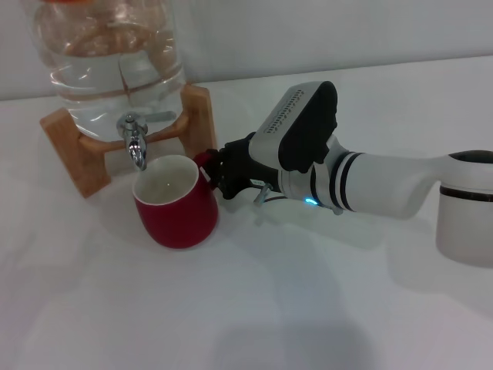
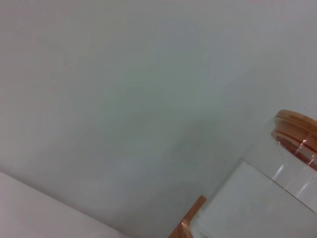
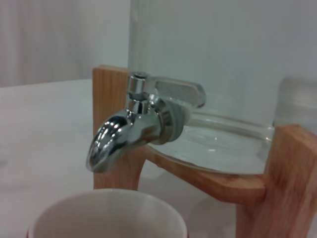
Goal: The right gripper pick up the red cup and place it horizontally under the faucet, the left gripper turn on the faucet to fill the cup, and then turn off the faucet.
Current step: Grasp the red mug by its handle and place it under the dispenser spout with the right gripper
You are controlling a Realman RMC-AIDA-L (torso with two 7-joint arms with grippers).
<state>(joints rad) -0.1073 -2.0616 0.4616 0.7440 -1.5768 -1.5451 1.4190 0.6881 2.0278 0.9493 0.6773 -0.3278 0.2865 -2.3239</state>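
Note:
The red cup (image 1: 176,204) stands on the white table, tilted slightly, its white inside directly below the spout of the chrome faucet (image 1: 135,142). My right gripper (image 1: 218,171) reaches in from the right and is shut on the red cup at its small handle. The right wrist view shows the faucet (image 3: 133,124) close up, its flat lever lying back toward the jar, with the cup's rim (image 3: 106,215) beneath it. No water runs from the spout. My left gripper is out of view in every frame.
A large glass water jar (image 1: 108,62) rests on a light wooden stand (image 1: 77,154) behind the cup. The left wrist view shows the wall, the jar (image 2: 267,198) and its copper-coloured lid (image 2: 297,131). White table (image 1: 254,308) spreads in front.

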